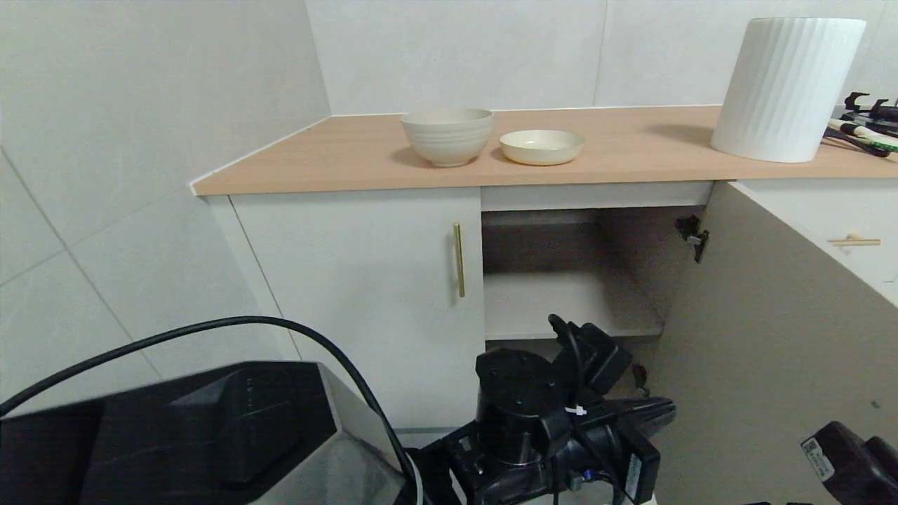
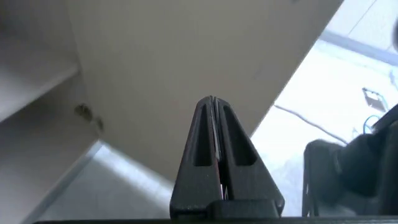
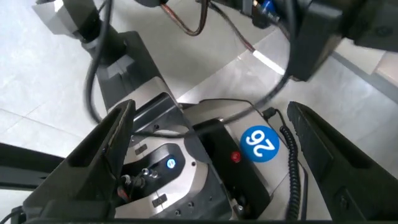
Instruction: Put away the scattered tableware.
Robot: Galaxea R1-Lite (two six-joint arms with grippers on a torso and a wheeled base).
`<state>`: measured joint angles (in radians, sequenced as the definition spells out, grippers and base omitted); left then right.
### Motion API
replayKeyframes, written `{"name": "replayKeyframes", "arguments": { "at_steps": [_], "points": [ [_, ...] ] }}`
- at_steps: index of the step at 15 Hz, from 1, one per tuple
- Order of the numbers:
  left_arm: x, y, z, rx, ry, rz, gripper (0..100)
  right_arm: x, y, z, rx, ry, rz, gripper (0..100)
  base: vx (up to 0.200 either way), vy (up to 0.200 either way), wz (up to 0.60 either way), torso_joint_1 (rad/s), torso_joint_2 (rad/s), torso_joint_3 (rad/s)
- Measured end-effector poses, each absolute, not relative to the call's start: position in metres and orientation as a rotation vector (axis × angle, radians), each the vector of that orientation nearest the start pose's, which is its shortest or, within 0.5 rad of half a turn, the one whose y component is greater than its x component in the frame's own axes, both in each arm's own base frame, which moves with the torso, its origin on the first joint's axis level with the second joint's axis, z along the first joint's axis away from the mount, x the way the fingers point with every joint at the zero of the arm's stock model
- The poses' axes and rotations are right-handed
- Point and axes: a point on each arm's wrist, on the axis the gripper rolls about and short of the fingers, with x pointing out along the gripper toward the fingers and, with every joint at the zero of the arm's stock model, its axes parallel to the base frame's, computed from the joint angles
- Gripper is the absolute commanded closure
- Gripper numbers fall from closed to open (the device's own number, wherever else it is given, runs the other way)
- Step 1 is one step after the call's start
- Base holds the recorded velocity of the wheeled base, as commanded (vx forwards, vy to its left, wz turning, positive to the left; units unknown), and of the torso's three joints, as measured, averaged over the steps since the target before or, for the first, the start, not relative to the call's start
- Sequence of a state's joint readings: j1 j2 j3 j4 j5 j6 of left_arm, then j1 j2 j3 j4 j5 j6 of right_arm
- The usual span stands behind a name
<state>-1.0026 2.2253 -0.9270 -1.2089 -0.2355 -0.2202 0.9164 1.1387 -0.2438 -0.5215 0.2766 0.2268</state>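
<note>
A ribbed cream bowl (image 1: 447,135) and a shallow cream dish (image 1: 541,146) stand side by side on the wooden countertop (image 1: 337,158). Below them the cabinet's right door (image 1: 765,330) is swung wide, baring a shelf (image 1: 554,301) with nothing on it. My left gripper (image 2: 213,103) is shut with nothing in it and hangs low in front of the inner face of that door. My left arm (image 1: 547,414) sits low before the cabinet opening. My right gripper (image 3: 211,107) is open, holds nothing and points down toward the floor, far from the tableware.
A tall white ribbed container (image 1: 786,88) stands on the counter's right part, with dark utensils (image 1: 866,126) beyond it. The left cabinet door (image 1: 358,294) is closed, with a gold handle (image 1: 459,259). Tiled walls close in the left side and the back.
</note>
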Motion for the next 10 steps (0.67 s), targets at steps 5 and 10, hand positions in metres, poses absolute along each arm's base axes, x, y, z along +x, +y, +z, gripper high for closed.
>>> {"name": "replayKeyframes", "arguments": {
  "at_steps": [5,10],
  "points": [
    [0.230,-0.289,0.080,-0.138,0.285,-1.093,100,0.081,0.111,0.152,0.084,0.474,1.094,0,0.000,0.000,0.00,0.000,0.00,0.000],
    [0.243,-0.203,0.105,-0.157,0.278,-0.889,100,0.099,0.110,0.160,0.112,0.452,0.987,0,0.000,0.000,0.00,0.000,0.00,0.000]
  ]
}}
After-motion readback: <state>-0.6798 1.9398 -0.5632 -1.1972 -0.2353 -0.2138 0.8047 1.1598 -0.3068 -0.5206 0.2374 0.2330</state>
